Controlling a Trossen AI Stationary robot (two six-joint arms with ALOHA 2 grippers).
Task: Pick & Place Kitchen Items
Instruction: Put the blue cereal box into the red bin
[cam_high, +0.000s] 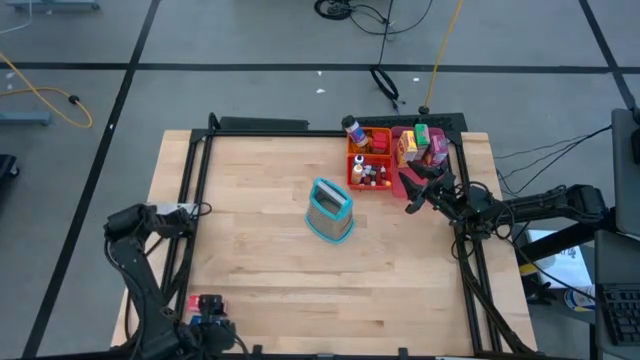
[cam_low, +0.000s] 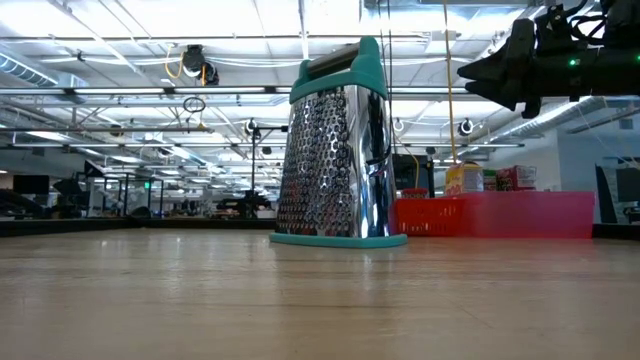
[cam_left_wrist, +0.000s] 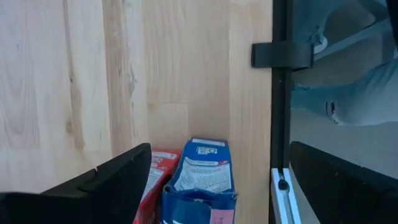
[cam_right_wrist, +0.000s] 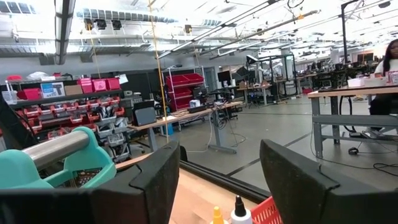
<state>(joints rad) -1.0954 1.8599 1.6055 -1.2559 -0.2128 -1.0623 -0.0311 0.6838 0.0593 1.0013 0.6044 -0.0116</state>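
My right gripper (cam_high: 408, 193) hangs open, high above the table (cam_low: 520, 60), at the near side of the pink tray (cam_high: 452, 165) and the orange tray (cam_high: 353, 172). Tiny spice bottles (cam_high: 372, 175) stand in the orange tray; small boxes (cam_high: 420, 145) stand in the pink one. In the right wrist view the open gripper (cam_right_wrist: 219, 149) sits over bottle tips (cam_right_wrist: 236, 211). My left gripper (cam_high: 207, 310) is open at the table's near left. In its wrist view a blue box (cam_left_wrist: 200, 177) and a red box (cam_left_wrist: 158, 174) lie on the wood below its fingers (cam_left_wrist: 221, 155). My left gripper stands open over the red and blue boxes, coming from the table's left side. One finger (cam_left_wrist: 106, 183) overlaps the red box's edge (cam_left_wrist: 155, 168) in the wrist view, and I cannot tell whether it touches it.
A teal-framed metal box grater (cam_high: 330, 210) (cam_low: 335, 140) stands upright mid-table, left of my right gripper. A black frame rail (cam_left_wrist: 280, 93) runs along the table edge beside the left gripper. Bare wood (cam_high: 260, 260) spreads between the grater and the near edge.
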